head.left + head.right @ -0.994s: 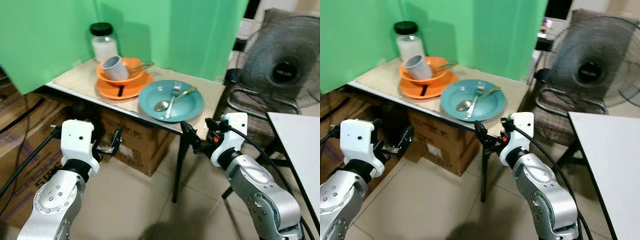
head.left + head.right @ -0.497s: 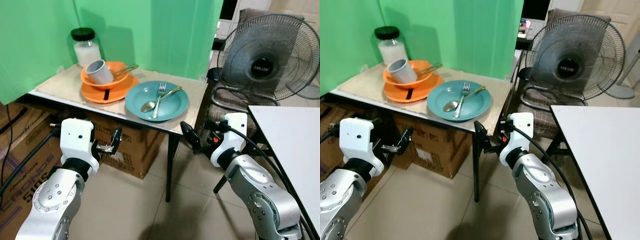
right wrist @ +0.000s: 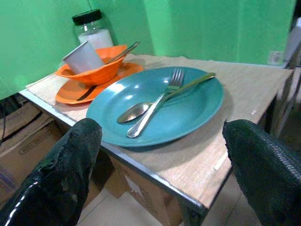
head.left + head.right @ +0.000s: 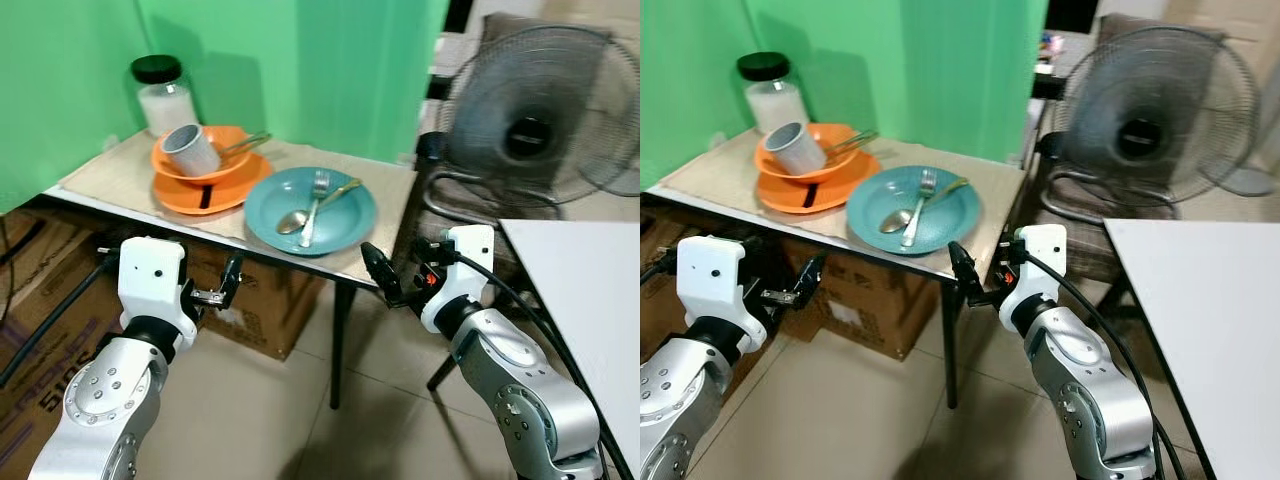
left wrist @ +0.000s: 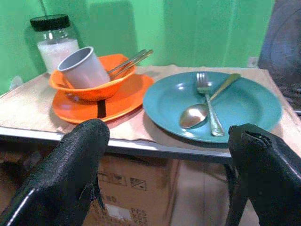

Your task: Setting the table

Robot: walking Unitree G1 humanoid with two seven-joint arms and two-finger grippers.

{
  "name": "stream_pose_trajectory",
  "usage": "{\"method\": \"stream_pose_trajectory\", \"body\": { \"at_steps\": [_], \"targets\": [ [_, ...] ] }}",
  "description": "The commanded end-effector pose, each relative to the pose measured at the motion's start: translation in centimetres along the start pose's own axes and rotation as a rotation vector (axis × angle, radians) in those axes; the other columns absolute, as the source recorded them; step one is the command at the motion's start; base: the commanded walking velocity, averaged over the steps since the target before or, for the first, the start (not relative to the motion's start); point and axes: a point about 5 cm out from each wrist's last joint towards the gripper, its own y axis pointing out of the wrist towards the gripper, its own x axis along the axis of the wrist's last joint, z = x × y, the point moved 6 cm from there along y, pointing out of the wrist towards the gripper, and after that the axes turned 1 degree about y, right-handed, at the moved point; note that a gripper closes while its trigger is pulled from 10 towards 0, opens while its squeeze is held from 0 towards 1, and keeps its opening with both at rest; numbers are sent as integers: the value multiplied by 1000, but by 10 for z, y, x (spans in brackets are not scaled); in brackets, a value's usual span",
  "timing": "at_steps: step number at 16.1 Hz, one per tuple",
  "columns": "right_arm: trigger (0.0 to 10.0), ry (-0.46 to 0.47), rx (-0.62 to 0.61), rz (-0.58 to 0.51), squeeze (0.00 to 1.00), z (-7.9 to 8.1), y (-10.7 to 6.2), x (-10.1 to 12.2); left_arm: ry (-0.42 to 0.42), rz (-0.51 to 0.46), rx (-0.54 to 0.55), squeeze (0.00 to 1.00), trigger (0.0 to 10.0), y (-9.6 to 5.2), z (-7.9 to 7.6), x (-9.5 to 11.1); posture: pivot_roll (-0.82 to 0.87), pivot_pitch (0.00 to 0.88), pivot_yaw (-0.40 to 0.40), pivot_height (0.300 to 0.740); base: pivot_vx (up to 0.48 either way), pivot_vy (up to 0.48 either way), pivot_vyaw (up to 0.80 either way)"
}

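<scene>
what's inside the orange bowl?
A grey cup lies tilted in the orange bowl, with metal utensil handles sticking out. Their ends are hidden behind the cup.

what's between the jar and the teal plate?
In the left eye view, the orange bowl on its orange plate, holding a tilted grey cup, sits between jar and teal plate.
</scene>
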Motion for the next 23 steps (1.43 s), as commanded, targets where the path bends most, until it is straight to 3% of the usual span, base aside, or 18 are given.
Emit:
{"method": "stream_pose_trajectory", "body": {
  "at_steps": [1, 3, 23],
  "targets": [
    [10000, -3, 10, 9, 0, 1, 1, -1, 0, 13, -8, 0, 10000, -1, -1, -2, 23, 0, 13, 740, 289, 0, -800],
    [10000, -3, 16, 4, 0, 2, 2, -1, 1, 14, -8, 0, 10000, -1, 0, -3, 23, 0, 13, 740, 287, 0, -800],
    [10000, -9, 30, 9, 0, 6, 0, -4, 11, 29, -21, 0, 10000, -4, -1, -6, 32, 0, 20, 740, 279, 0, 0]
  ]
}}
